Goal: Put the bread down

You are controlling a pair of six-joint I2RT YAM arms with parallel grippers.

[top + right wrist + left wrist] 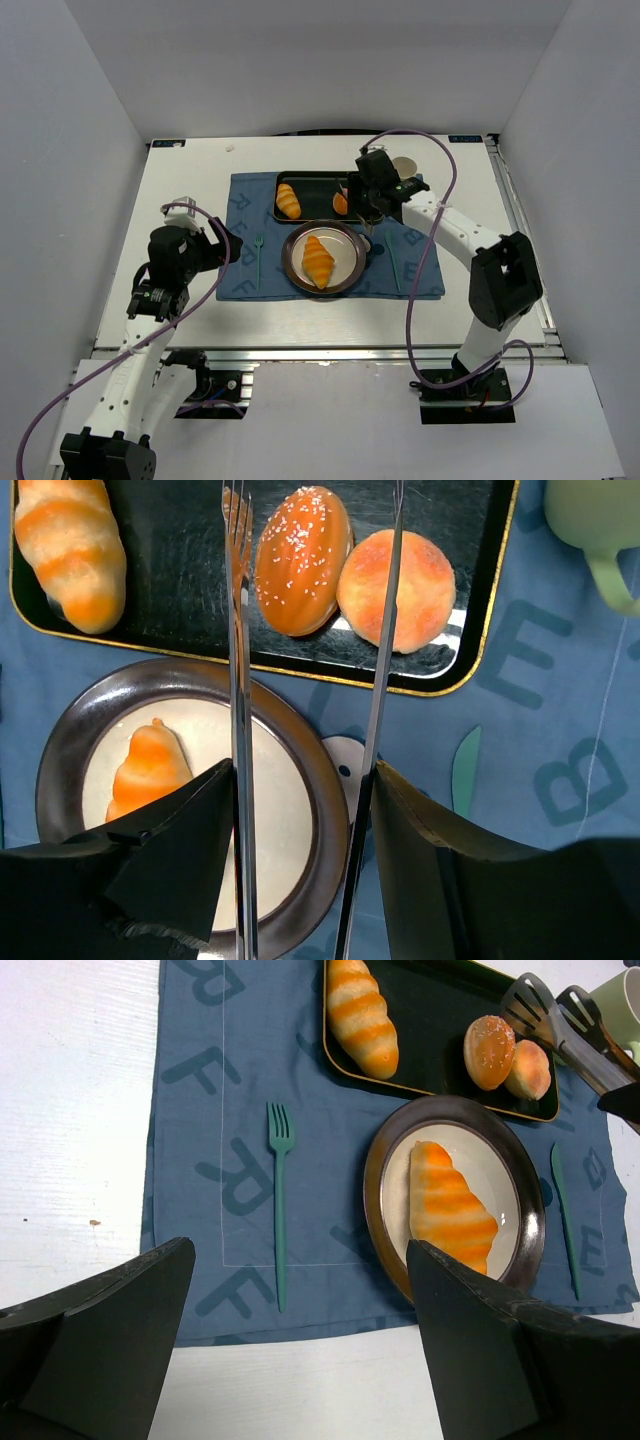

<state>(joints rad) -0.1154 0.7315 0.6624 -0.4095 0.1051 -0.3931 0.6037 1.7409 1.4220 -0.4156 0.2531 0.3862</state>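
Bread [150, 770] lies within the plate [55, 755] rim; right fingers [180, 850] clamp tongs [238, 680], left fingers [110, 1330] spread wide.

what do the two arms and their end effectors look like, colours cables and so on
Both arms are white tubular links with chunky black joint housings. The left arm and right arm each carry a looping purple cable. The left end effector and right end effector each have two matte black wedge-shaped fingers.

Bright, even light; soft shadows
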